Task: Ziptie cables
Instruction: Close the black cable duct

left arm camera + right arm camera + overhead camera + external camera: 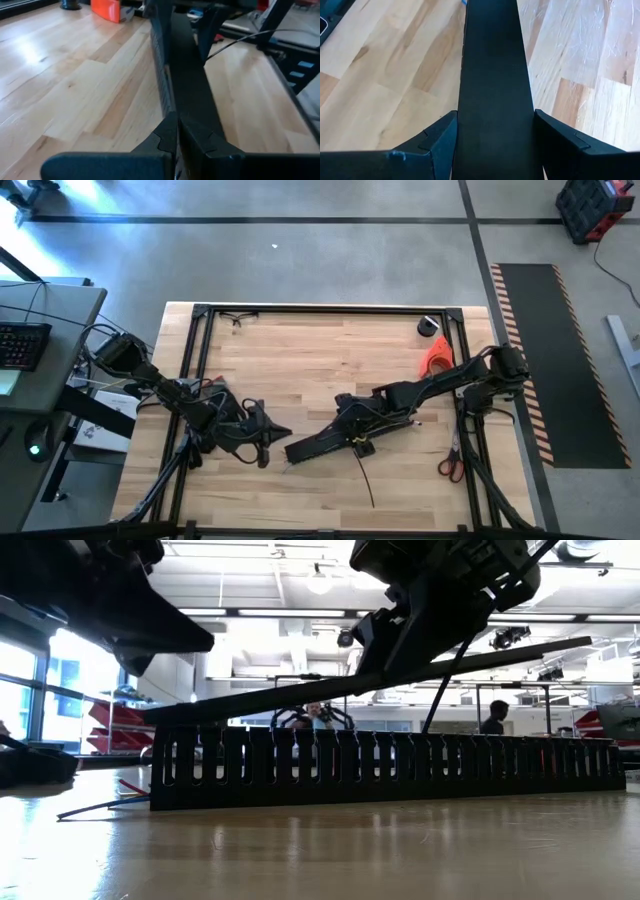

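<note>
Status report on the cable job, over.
Left gripper shut, empty. Right gripper holding the black strip above the slotted channel. Cables untied beside the channel.

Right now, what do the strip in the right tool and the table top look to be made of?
Flat black strip: seemingly plastic, matte, with an even dull surface and straight edges, held between the right tool fingers. Table top: wood, light planks with visible grain and seams, slightly glossy in the low view.

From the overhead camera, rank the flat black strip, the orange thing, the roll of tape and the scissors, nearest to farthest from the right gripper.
From the right gripper:
1. Flat black strip, clamped between its fingers.
2. Orange thing, toward the table's far right.
3. Scissors, at the right edge, close to the orange thing's range.
4. Roll of tape, far right corner.
</note>
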